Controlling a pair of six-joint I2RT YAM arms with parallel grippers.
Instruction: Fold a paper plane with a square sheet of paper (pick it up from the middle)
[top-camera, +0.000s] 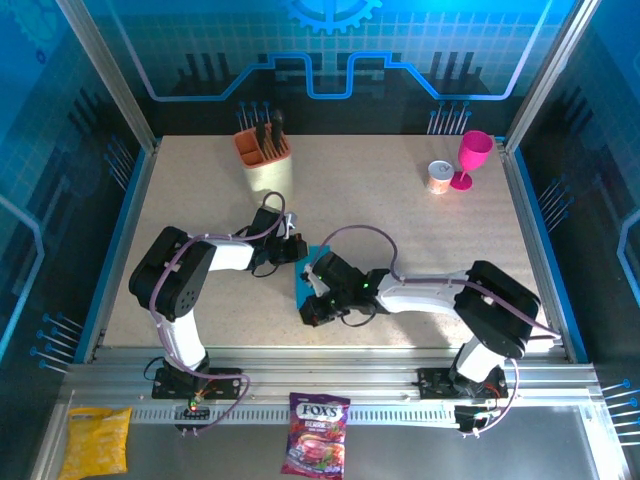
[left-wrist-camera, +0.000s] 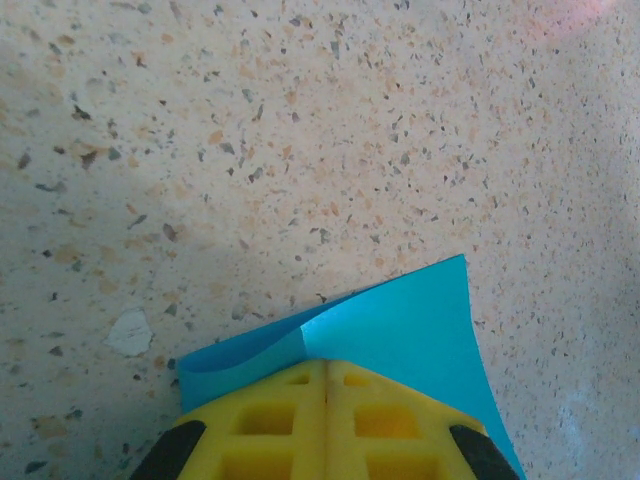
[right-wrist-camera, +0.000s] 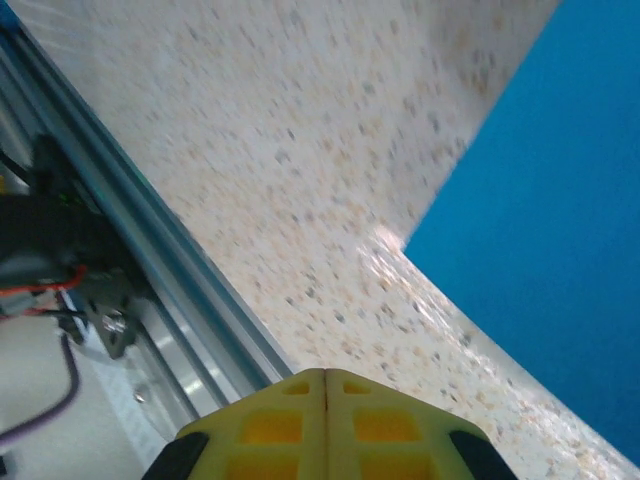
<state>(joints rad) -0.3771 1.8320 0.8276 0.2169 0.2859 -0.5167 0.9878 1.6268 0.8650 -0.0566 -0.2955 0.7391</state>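
You're looking down on the speckled table (top-camera: 420, 230), with the left arm (top-camera: 190, 270) and right arm (top-camera: 440, 295) both reaching in toward its middle. The square sheet of paper (top-camera: 302, 287) is lying between them. What shows of it is running near-to-far, and it is partly hidden under the wrists.

The left gripper (left-wrist-camera: 325, 385) is sitting right at the far end of the sheet with its jaws pressed together. The cyan paper (left-wrist-camera: 400, 320) is fanning out from under its tip with one layer curling over. I can't tell whether a layer is caught between the fingers.

Your right gripper (right-wrist-camera: 325, 390) is also closed on nothing. It is hovering over bare table just beside the near end, with the sheet (right-wrist-camera: 540, 220) lying up and to its right.

So your left is the nearer pincer. I'd judge the right needs to come across onto the paper.
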